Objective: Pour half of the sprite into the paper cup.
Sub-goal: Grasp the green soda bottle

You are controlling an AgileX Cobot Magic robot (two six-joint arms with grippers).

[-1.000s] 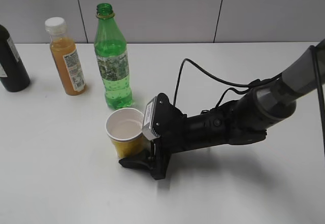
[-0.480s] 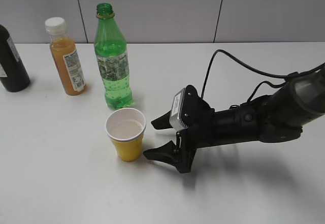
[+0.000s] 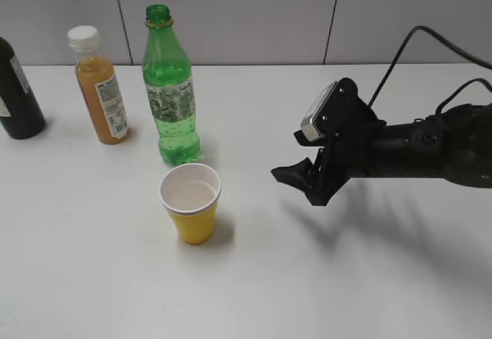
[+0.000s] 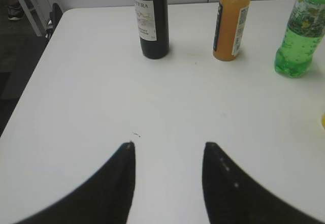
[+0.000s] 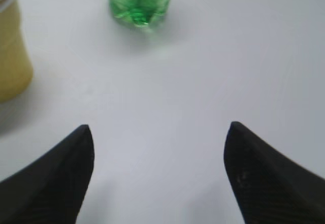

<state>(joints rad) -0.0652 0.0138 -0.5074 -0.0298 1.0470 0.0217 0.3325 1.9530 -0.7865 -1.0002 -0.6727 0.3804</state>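
1. The left hand [image 4: 167,183] hovers over bare table [image 4: 91,97], far left of the sprite [image 3: 171,93], fingers spread and holding nothing.
2. The sprite stands upright and uncapped; it looks well over half full, so likely heavy at the base, with smooth, slippery walls that dent under a hard squeeze. The labelled middle seems the best place to grip.
3. The paper cup [image 3: 191,213] stands just in front of the sprite, apart from it. It looks light, thin-walled and easily tipped.
4. The right hand [image 3: 298,174] hangs to the right of the sprite, fingers spread wide, empty.
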